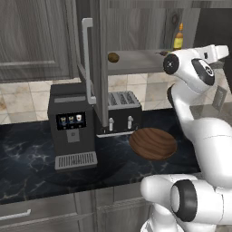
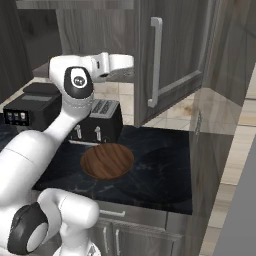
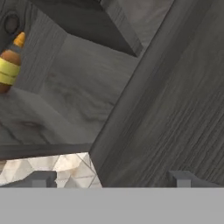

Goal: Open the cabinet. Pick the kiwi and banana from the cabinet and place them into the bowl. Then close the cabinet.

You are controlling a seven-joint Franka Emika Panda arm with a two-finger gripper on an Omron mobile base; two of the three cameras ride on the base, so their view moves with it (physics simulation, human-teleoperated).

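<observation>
Cabinet (image 1: 102,54) standing with both doors swung wide, grey shelf exposed. Bowl (image 1: 152,143) waiting empty on the dark counter, just in front of the toaster (image 1: 123,113). Kiwi (image 1: 113,57) sitting near the shelf's front edge, well apart from the amber bottle (image 3: 8,65) at the back. Banana: cannot tell from here. Gripper (image 3: 111,178) up at the right door, fingertips apart, clamped on nothing. Best move, by judgement: swing left along the shelf, come at the kiwi level, stay clear of bottle and door edge. Bottle's yellow label: no readable writing.
</observation>
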